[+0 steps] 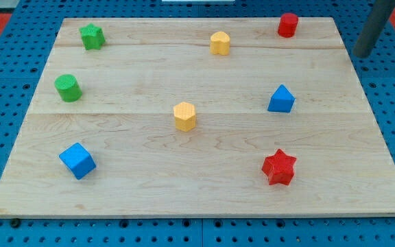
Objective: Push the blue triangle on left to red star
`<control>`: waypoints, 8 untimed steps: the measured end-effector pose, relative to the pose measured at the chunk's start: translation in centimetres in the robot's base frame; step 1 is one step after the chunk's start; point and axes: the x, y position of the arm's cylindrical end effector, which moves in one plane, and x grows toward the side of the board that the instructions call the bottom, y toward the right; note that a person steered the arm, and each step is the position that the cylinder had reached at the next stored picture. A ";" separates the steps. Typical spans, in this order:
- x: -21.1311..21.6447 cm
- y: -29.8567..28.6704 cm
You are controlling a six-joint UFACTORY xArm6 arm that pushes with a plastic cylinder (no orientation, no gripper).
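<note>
The blue triangle [281,99] sits right of the board's middle. The red star [279,167] lies almost straight below it in the view, near the bottom right, with a clear gap between them. My tip [363,54] is at the view's upper right, beside the board's right edge, well up and to the right of the blue triangle and touching no block.
The wooden board [197,199] also bears a red cylinder [288,25] at top right, a yellow block [219,42] at top middle, a yellow hexagon [184,116] at centre, a green star [92,36], a green cylinder [68,88] and a blue cube [77,160] on the left.
</note>
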 end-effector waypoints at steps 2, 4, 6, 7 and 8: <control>0.1 -2.6; 4.1 -6.4; 10.0 -19.7; 11.6 -23.0; 12.1 -23.0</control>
